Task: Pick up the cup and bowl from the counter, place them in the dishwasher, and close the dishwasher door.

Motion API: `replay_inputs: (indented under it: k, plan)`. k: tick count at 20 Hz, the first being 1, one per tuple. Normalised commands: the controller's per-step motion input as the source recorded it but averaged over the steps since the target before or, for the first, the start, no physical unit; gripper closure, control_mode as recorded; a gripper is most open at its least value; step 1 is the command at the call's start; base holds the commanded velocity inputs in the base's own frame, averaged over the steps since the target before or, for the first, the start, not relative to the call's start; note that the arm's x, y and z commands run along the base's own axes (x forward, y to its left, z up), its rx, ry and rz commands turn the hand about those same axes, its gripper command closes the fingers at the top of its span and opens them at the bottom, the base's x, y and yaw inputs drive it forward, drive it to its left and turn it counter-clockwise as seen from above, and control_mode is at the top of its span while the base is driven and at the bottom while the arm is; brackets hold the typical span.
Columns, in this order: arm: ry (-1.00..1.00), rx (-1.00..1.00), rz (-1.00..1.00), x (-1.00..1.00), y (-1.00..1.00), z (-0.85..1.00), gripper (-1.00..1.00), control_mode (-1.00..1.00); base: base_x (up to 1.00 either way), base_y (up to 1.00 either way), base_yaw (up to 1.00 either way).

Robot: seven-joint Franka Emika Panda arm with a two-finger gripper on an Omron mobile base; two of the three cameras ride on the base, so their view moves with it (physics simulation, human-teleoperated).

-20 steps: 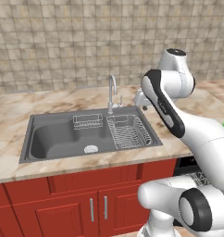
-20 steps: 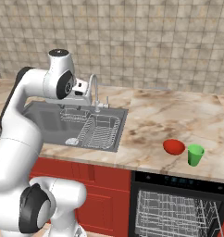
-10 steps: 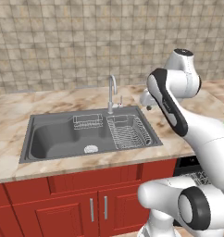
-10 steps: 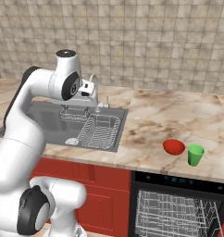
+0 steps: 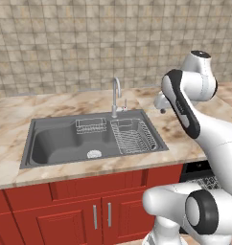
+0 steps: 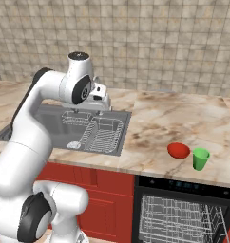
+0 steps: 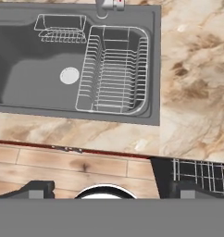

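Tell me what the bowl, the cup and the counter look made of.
Bowl: glossy red, likely glazed ceramic or plastic, given its sheen. Cup: plain bright green, probably plastic. Counter: polished beige-pink marble, judging by its brown veins.

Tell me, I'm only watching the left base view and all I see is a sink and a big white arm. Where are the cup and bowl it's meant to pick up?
Observer: The red bowl and green cup sit side by side on the counter, off to the right of the sink, the cup furthest right.
Visitor: Is the machine they go into open?
Observer: Yes. The dishwasher is below them, its white wire racks showing.
Visitor: Is the gripper close to them?
Observer: No. In the hand view its camera looks down on the sink's wire drainer, well left of the bowl.
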Motion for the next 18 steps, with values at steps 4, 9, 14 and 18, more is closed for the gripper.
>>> replay_inputs:
  k: [4, 9, 14, 18]
  plan:
    - [0.00, 0.00, 0.00, 0.00, -0.32, 0.00, -1.00, -1.00, 0.00, 0.00, 0.00]
    - [0.00, 0.00, 0.00, 0.00, -0.36, 0.00, -1.00, -1.00, 0.00, 0.00, 0.00]
    - [0.00, 0.03, 0.00, 0.00, -0.42, 0.00, -1.00, -1.00, 0.00, 0.00, 0.00]
    - [0.00, 0.03, 0.00, 0.00, -0.45, 0.00, -1.00, -1.00, 0.00, 0.00, 0.00]
